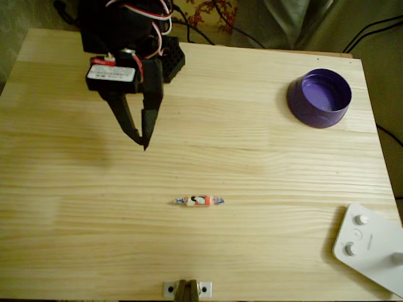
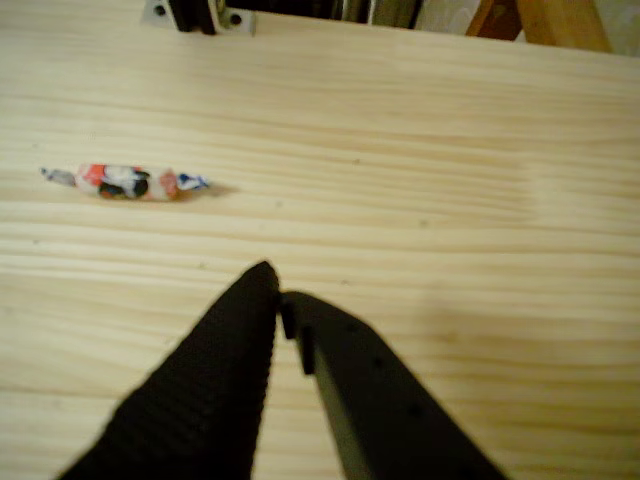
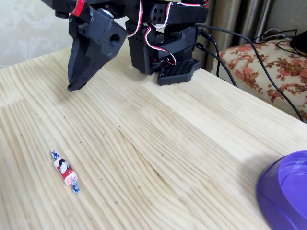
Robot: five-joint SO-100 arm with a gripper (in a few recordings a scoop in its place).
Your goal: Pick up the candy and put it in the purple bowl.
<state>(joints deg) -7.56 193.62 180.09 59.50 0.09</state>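
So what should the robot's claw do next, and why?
Probably open its fingers and reach toward the candy. The gripper looks shut and holds nothing, hanging above bare wood, apart from the candy, which lies alone on the table. The purple bowl has no candy in it yet.

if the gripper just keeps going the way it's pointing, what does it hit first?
Probably bare table. The gripper, shut and empty, points down toward the wood; the candy lies apart from that line in the overhead and wrist views. Its height above the wood is unclear.
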